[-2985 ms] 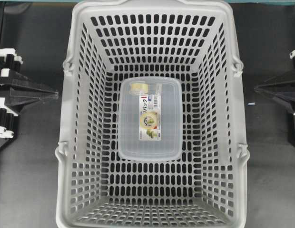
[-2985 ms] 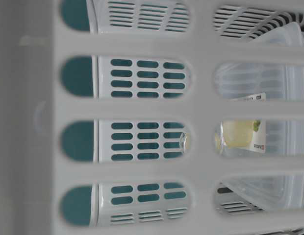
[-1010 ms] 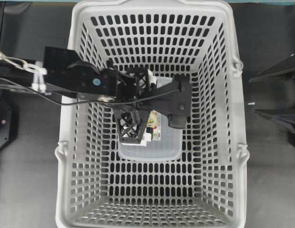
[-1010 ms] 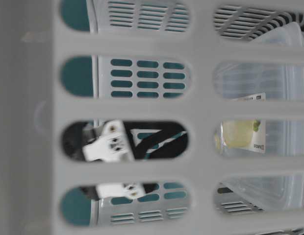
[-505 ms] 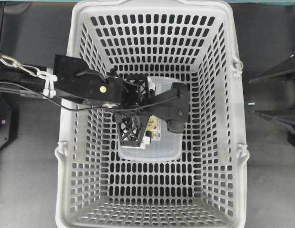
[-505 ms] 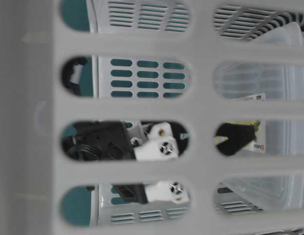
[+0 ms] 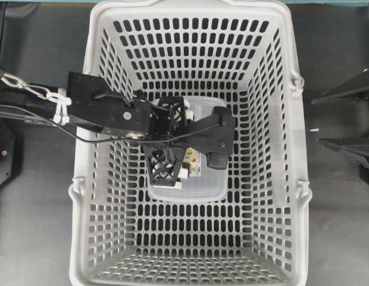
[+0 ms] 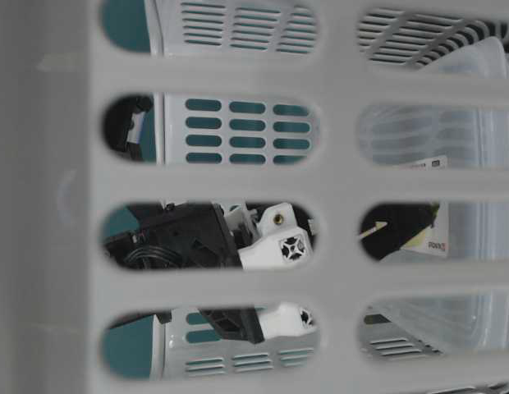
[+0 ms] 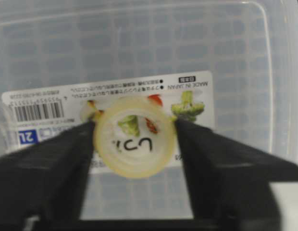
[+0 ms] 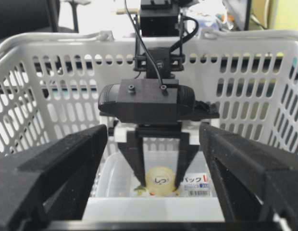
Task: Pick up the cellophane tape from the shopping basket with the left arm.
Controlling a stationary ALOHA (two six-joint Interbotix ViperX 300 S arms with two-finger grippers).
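The light-grey shopping basket [image 7: 83, 149] fills the overhead view. The cellophane tape [image 7: 194, 162] lies on a translucent tray [image 7: 202, 186] on the basket floor. My left gripper [image 7: 183, 149] reaches down into the basket over it. In the left wrist view its two black fingers [image 9: 53, 163] press both sides of the pale yellow tape roll [image 9: 134, 142], which rests on a white printed label. The right wrist view shows the same grip [image 10: 161, 179]. My right gripper [image 7: 315, 121] is open and empty outside the basket's right wall.
The basket's slotted walls [image 10: 53, 96] rise close around the left arm [image 7: 101, 110]. The tray's rim [image 9: 279, 72] surrounds the tape. The table-level view looks through the basket's slots at the left gripper's white parts [image 8: 279, 246]. Dark table lies either side.
The left arm came from the left into the basket and down over the tray. In the last half second its fingers drew in against the tape roll. The tape still lies on the tray.
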